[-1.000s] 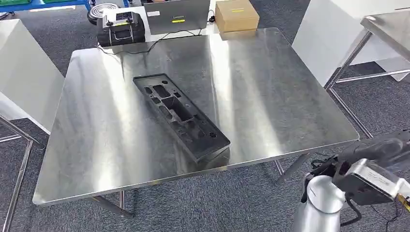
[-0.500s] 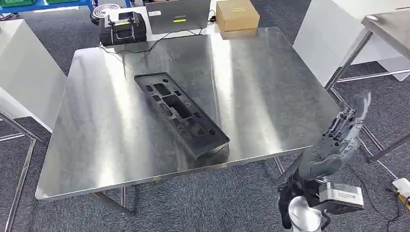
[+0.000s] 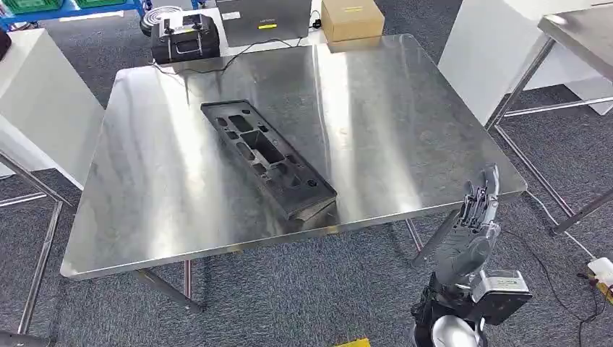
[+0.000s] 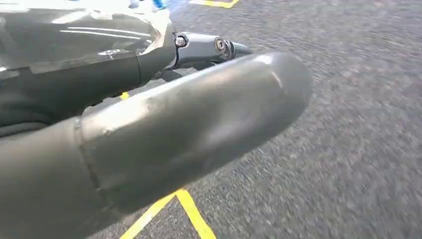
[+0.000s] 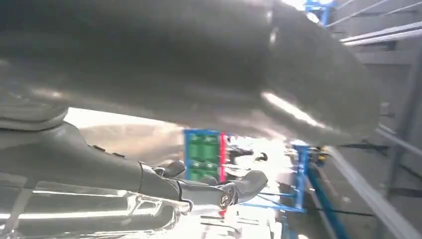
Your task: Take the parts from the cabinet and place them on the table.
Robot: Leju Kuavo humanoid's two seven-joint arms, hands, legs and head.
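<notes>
From the head view, a steel table (image 3: 405,116) fills the middle of the scene, and a long black part (image 3: 267,157) with moulded recesses lies flat on it, set diagonally, one end toward the far left of the top and the other end close to the near edge. Nothing touches the part. The right hand (image 3: 477,217) is raised just off the table's near right corner, over the grey carpet, fingers (image 3: 483,196) pointing up and lying side by side with nothing in them; it is well apart from the part. Beyond the far edge of the table stand a black case (image 3: 182,37), a grey laptop (image 3: 264,16) and a cardboard box (image 3: 352,18), with a thin cable running from the case onto the table top. White panels stand to the left and right, and a second steel table (image 3: 578,29) shows at the far right. In the left wrist view, the left hand (image 4: 149,134) is seen close and blurred: a thick grey thumb crosses the frame and a darker finger lies apart from it, with nothing between them, above grey carpet marked with a yellow line (image 4: 174,209). In the right wrist view, the right hand's thick thumb and darker fingers (image 5: 209,189) stand apart, empty, in front of blurred blue shelving (image 5: 308,179) holding green bins.
</notes>
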